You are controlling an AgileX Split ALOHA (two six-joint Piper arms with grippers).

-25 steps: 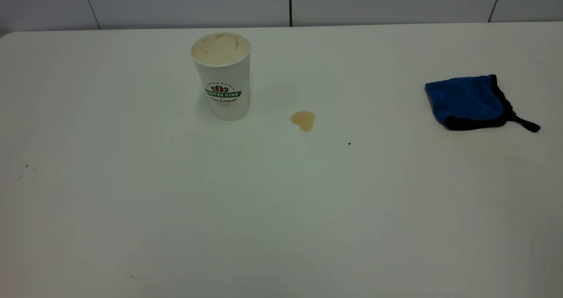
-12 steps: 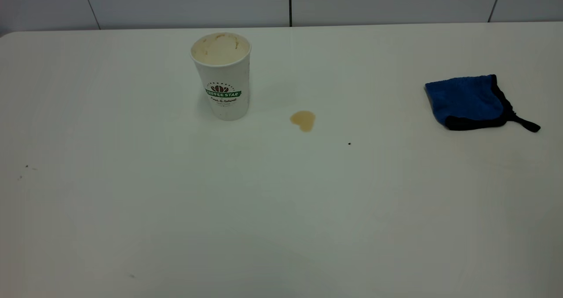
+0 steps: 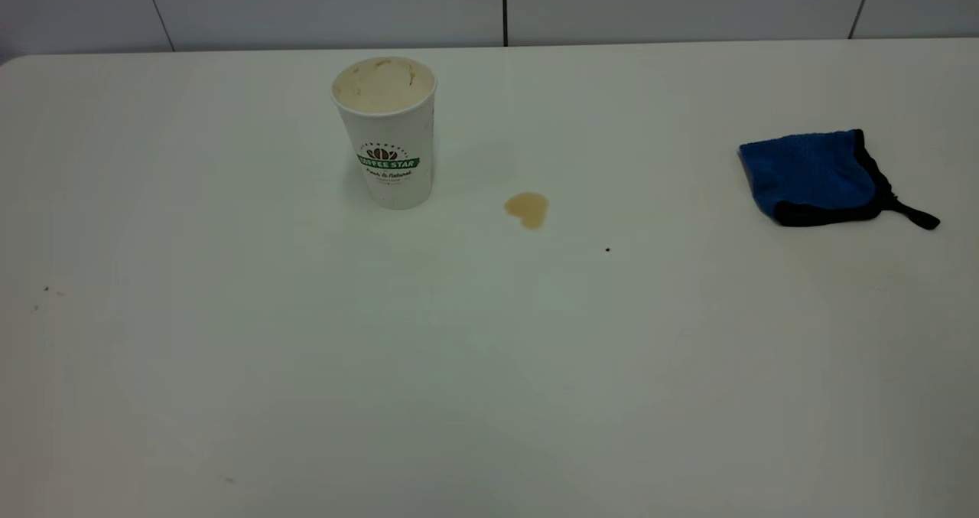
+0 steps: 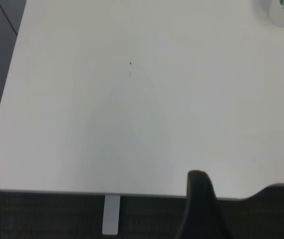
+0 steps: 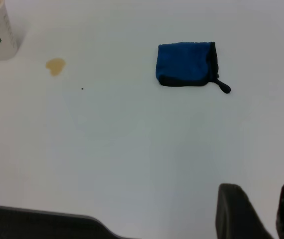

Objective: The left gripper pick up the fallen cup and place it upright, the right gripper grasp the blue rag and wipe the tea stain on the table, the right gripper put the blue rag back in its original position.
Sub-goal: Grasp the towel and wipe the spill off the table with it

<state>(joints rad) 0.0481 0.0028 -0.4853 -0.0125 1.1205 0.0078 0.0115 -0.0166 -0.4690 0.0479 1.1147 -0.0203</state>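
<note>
Cup (image 3: 387,131): upright, left of tea stain (image 3: 527,210).
Blue rag (image 3: 813,175): far right, untouched.
Right gripper (image 5: 263,211): empty, fingers apart.
Left gripper (image 4: 201,209): finger state cannot be determined.
Risk: wiping stroke may topple cup.

Cup (image 3: 386,131) upright on table (image 3: 306,365), tea stain (image 3: 527,209) just right, rag (image 3: 814,176) far right
</note>
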